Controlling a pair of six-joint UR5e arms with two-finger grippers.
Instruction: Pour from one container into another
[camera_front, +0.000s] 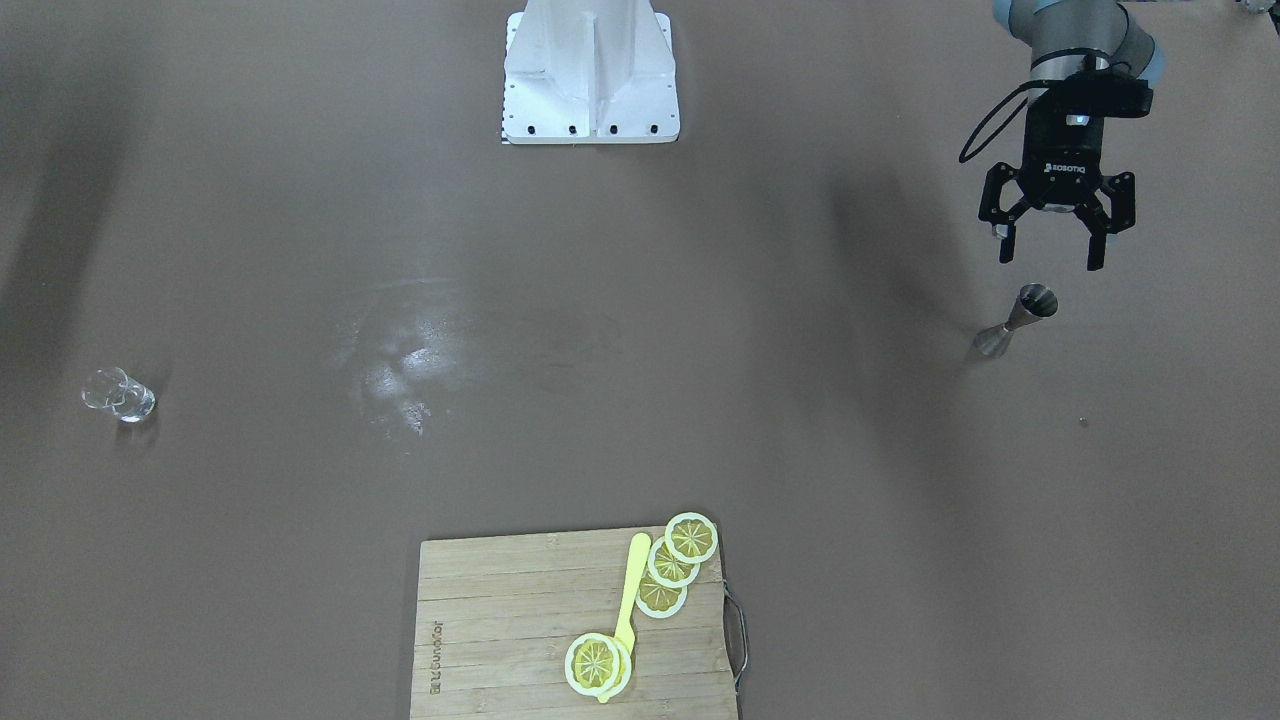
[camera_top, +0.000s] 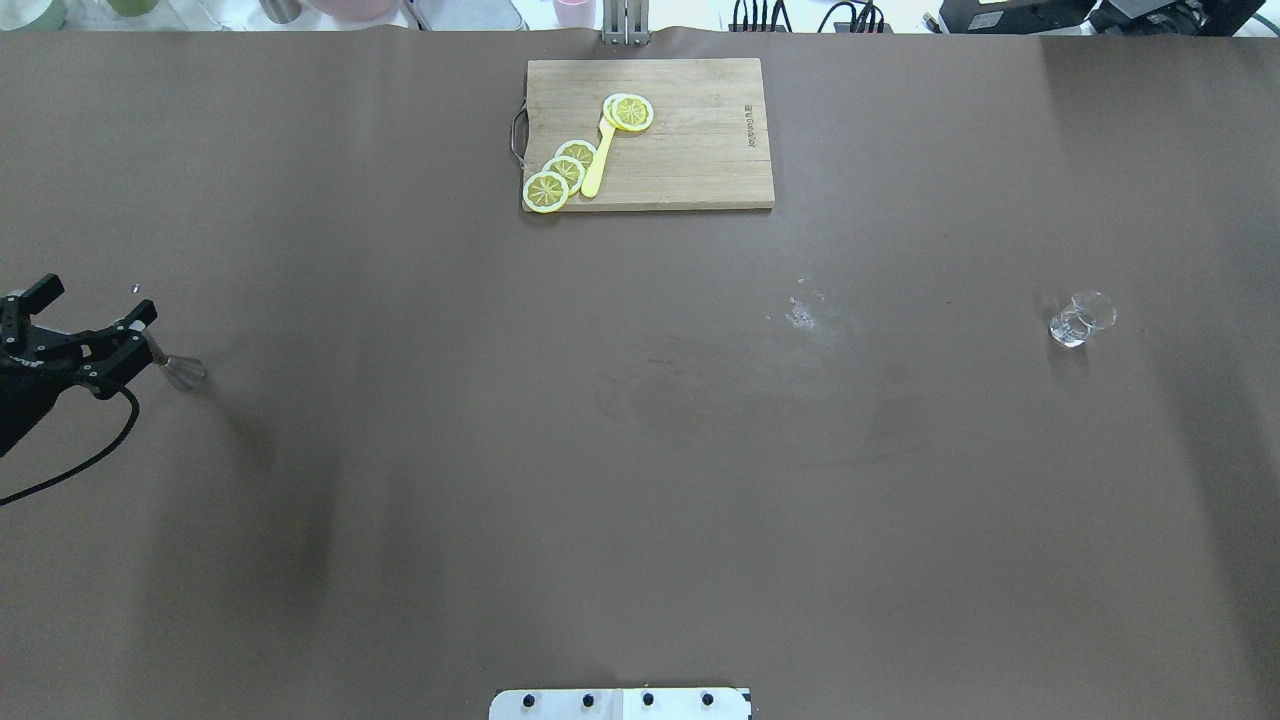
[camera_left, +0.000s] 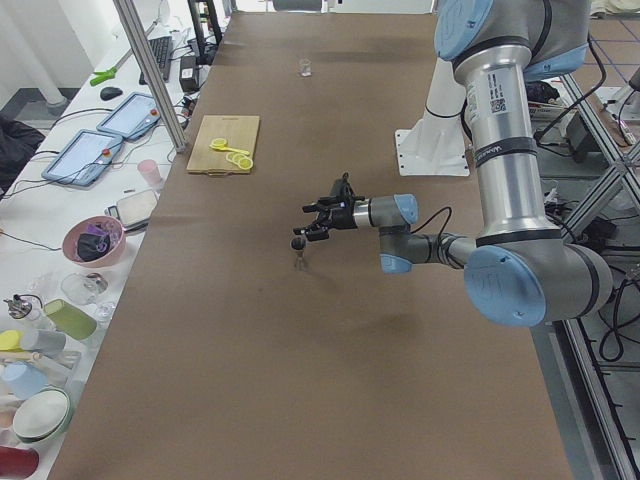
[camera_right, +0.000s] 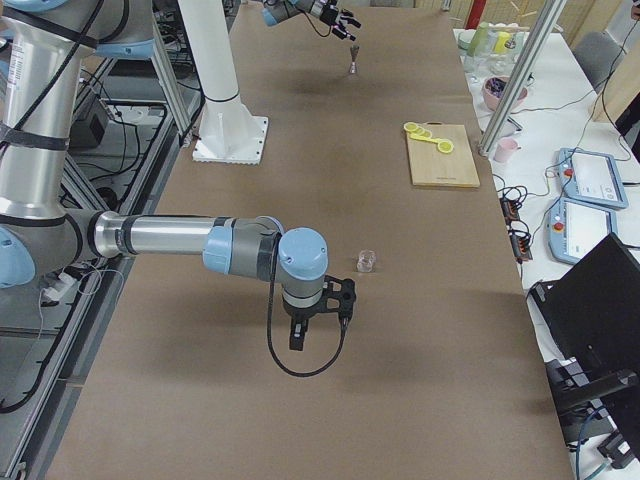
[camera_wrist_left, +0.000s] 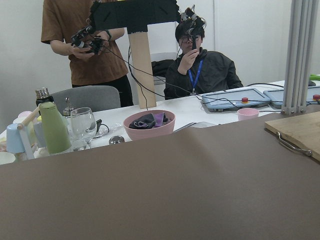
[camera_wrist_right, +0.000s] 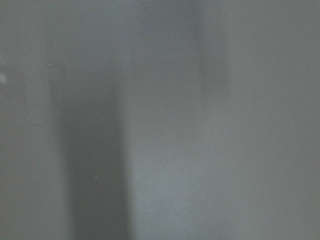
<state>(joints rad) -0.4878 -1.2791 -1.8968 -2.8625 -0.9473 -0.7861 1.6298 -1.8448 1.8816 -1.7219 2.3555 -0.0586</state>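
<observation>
The steel jigger (camera_front: 1015, 322) stands upright on the brown table (camera_front: 640, 300), near the end on my left. My left gripper (camera_front: 1050, 255) hovers just above it on the robot's side, open and holding nothing. The overhead view has the left gripper (camera_top: 100, 303) at its left edge, with the jigger (camera_top: 178, 368) close by. The clear glass cup (camera_front: 118, 393) stands far off at the other end. In the exterior right view my right gripper (camera_right: 320, 325) points down at the table a short way from the glass cup (camera_right: 366, 261). It is open.
A wooden cutting board (camera_top: 700, 140) with lemon slices (camera_top: 560, 175) and a yellow utensil (camera_top: 598, 165) lies at the far edge, mid-table. The white robot base (camera_front: 590, 75) is on the near side. Bowls and cups (camera_left: 90, 240) and people (camera_wrist_left: 197, 55) are beyond the far edge.
</observation>
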